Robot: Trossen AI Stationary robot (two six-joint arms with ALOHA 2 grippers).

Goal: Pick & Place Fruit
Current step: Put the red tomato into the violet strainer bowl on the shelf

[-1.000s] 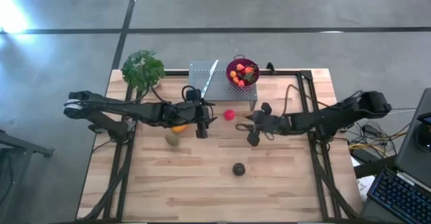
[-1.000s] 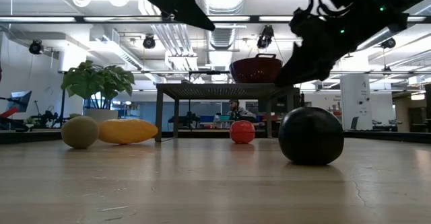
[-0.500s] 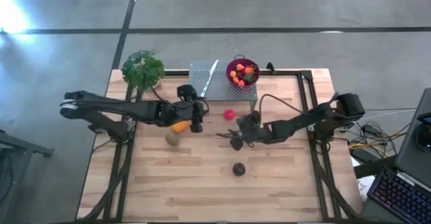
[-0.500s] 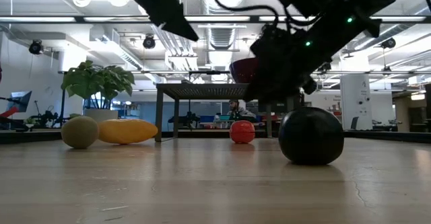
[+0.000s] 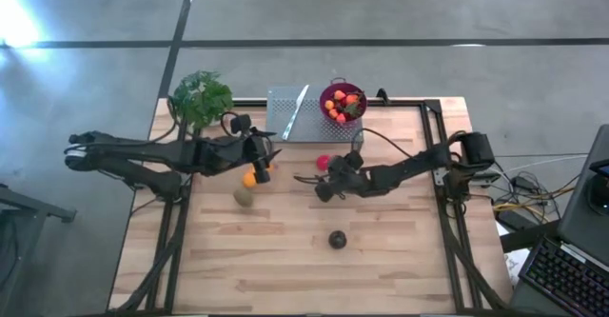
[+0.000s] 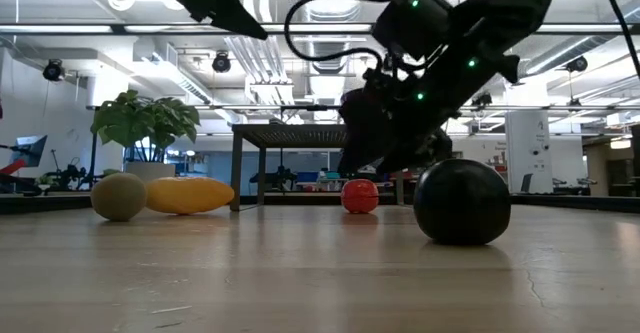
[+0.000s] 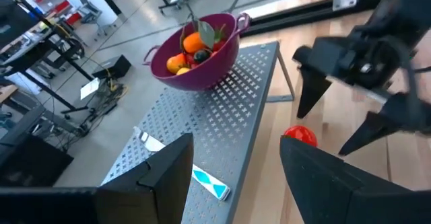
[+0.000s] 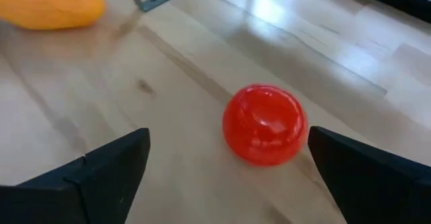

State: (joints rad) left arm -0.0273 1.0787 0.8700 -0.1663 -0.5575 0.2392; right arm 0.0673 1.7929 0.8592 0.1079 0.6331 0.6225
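Note:
The red ball (image 8: 264, 124) rests on the wooden table just ahead of my right gripper (image 8: 229, 167), which is open wide and low, a finger off to each side and touching nothing; it also shows in the high view (image 5: 317, 182). The elongated orange fruit (image 5: 251, 178) and the olive-green one (image 5: 245, 196) lie left of centre. The dark purple ball (image 5: 337, 239) sits nearer the front. My left gripper (image 5: 261, 157) hovers open over the orange fruit's far side, holding nothing.
A grey perforated stand (image 5: 314, 127) at the table's far edge carries a purple colander (image 5: 343, 103) with small fruits in it. A leafy plant (image 5: 202, 98) stands at the far left corner. Bare wood lies along the near half of the table.
My right gripper has travelled toward the table's left edge and come down close on the near side of the red ball, its fingers spreading wider. My left gripper has drawn back toward the left and far edge, away from the table's middle. No fruit has moved.

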